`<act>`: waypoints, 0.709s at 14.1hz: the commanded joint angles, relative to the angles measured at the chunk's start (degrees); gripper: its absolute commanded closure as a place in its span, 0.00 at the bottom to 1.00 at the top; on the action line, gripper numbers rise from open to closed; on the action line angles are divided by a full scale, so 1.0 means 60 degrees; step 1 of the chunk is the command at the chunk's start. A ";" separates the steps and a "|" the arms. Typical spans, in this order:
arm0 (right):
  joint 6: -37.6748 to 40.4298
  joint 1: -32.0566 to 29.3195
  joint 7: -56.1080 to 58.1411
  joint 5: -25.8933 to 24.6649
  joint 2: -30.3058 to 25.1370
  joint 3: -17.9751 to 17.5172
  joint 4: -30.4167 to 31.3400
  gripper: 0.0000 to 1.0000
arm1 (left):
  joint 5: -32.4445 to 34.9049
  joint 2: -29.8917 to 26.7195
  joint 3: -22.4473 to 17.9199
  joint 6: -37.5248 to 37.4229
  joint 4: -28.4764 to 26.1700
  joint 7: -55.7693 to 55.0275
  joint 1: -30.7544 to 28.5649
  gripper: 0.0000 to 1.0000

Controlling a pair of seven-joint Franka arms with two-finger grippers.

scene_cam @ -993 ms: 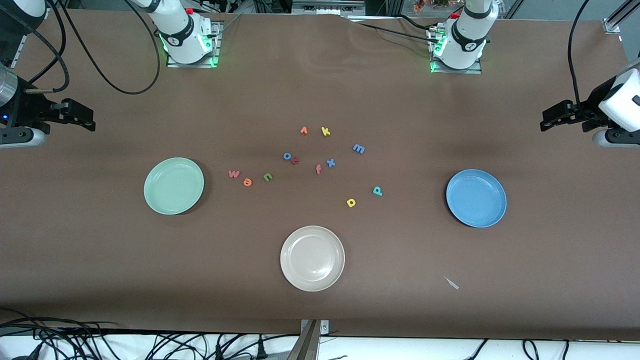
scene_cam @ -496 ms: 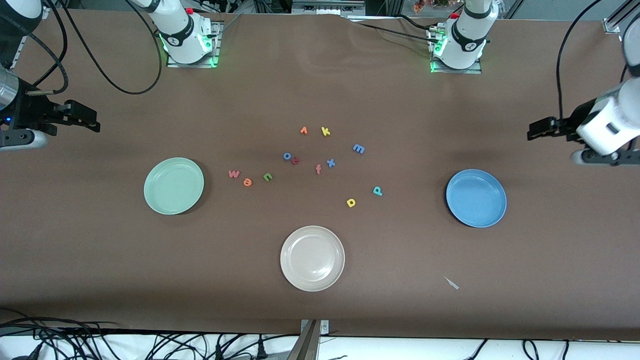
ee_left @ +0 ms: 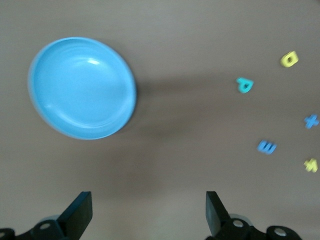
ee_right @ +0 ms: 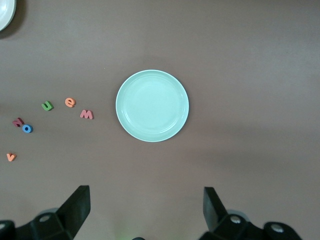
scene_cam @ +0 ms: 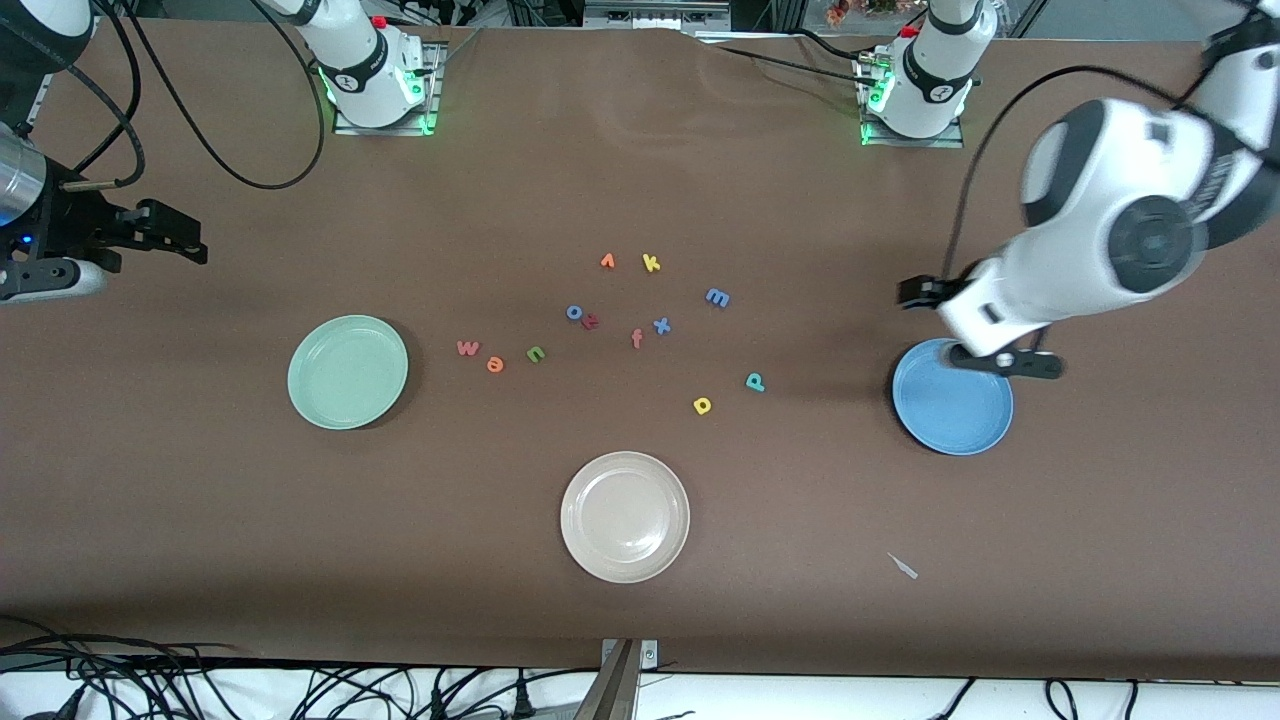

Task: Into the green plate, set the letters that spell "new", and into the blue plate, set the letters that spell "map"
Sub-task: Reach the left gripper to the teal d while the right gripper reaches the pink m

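The pinkish "w", orange "e" and green "n" lie in a row beside the green plate. The blue "m", teal "p" and yellow "a" lie toward the blue plate. My left gripper hangs open and empty over the table by the blue plate's rim. Its wrist view shows the blue plate, "p", "a" and "m". My right gripper hangs open and empty near its end of the table, and its wrist view shows the green plate.
A cream plate sits nearest the front camera. Other letters cluster mid-table: orange "v", yellow "k", blue "o", salmon "f", blue "x". A small pale scrap lies near the front edge.
My left arm has swung in from its end of the table to above the blue plate's rim. The right gripper has crept slightly inward. No letter or plate has moved.
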State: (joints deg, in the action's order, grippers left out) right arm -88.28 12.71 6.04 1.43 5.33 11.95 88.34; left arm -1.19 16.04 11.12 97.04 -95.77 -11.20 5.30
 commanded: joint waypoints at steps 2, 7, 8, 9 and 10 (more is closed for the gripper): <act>0.0022 -0.0009 0.0150 0.0098 0.0195 0.0001 -0.0119 0.00 | -0.0211 0.0943 -0.0096 0.1604 -0.0164 -0.1994 0.1107 0.00; -0.0080 0.0254 0.0150 0.0157 0.0606 -0.0043 -0.0090 0.01 | -0.0197 0.2289 -0.0096 0.4038 -0.0752 -0.5975 0.2118 0.00; -0.0240 0.0254 0.0150 0.0186 0.0621 -0.0043 -0.0061 0.01 | -0.0196 0.2598 -0.0096 0.4550 -0.0737 -0.6971 0.2236 0.00; -0.0314 0.0269 0.0121 0.0186 0.0650 -0.0043 0.0012 0.01 | -0.0196 0.2862 -0.0096 0.4990 -0.0737 -0.7924 0.2383 0.00; -0.0446 0.0283 0.0005 0.0172 0.0650 -0.0144 0.0143 0.02 | -0.0196 0.3038 -0.0096 0.5371 -0.0737 -0.8716 0.2471 0.00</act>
State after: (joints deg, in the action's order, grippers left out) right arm -89.76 14.38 6.21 1.50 9.35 11.49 88.41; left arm -1.20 32.13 11.30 125.82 -100.90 -54.96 18.56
